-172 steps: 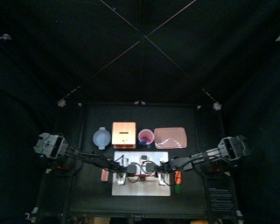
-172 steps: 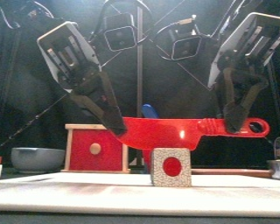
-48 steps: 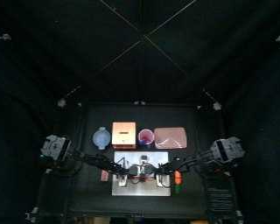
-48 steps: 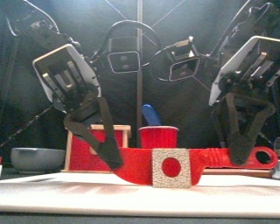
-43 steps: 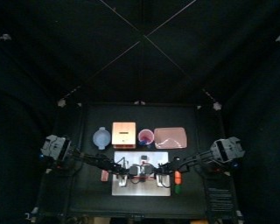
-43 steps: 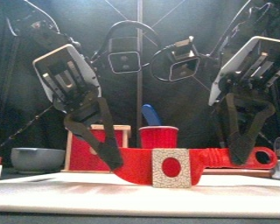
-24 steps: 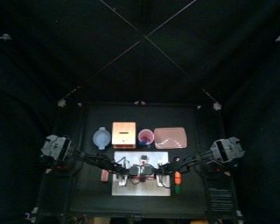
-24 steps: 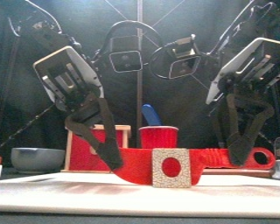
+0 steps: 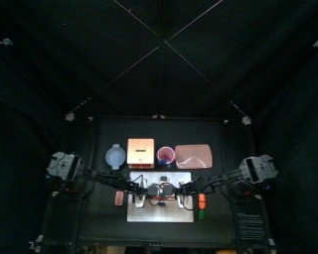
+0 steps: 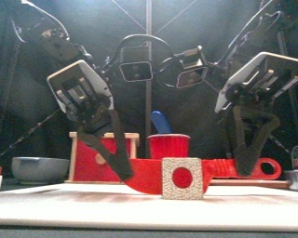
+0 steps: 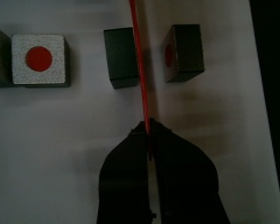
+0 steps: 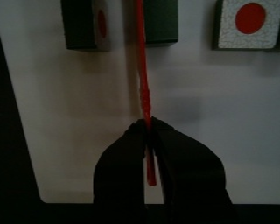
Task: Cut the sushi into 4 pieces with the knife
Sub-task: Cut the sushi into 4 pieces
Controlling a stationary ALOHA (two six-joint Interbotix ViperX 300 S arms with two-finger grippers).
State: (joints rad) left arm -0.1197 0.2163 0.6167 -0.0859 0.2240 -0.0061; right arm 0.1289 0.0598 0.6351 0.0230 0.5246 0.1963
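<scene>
A red toy knife (image 10: 177,170) lies blade-down on the white cutting board (image 10: 64,206), held at both ends. My left gripper (image 10: 122,171) is shut on the blade end and my right gripper (image 10: 250,168) is shut on the handle end. One sushi piece (image 10: 181,178), a white face with a red dot, stands in front of the blade. In the left wrist view the knife (image 11: 139,79) runs between two dark blocks (image 11: 122,57) (image 11: 185,52), with a third piece (image 11: 38,59) to one side. The right wrist view shows the knife (image 12: 142,61) between two blocks (image 12: 84,24) (image 12: 164,22).
Behind the board stand a blue-grey bowl (image 9: 115,156), a wooden box with a red drawer front (image 9: 142,153), a red cup (image 9: 166,155) with a blue knife, and a pink tray (image 9: 193,155). A small red toy (image 9: 119,198) and an orange toy (image 9: 202,202) lie at the board's sides.
The knife has come down from above the sushi to the board. Over the last second it stays down while both grippers move it toward the back of the board.
</scene>
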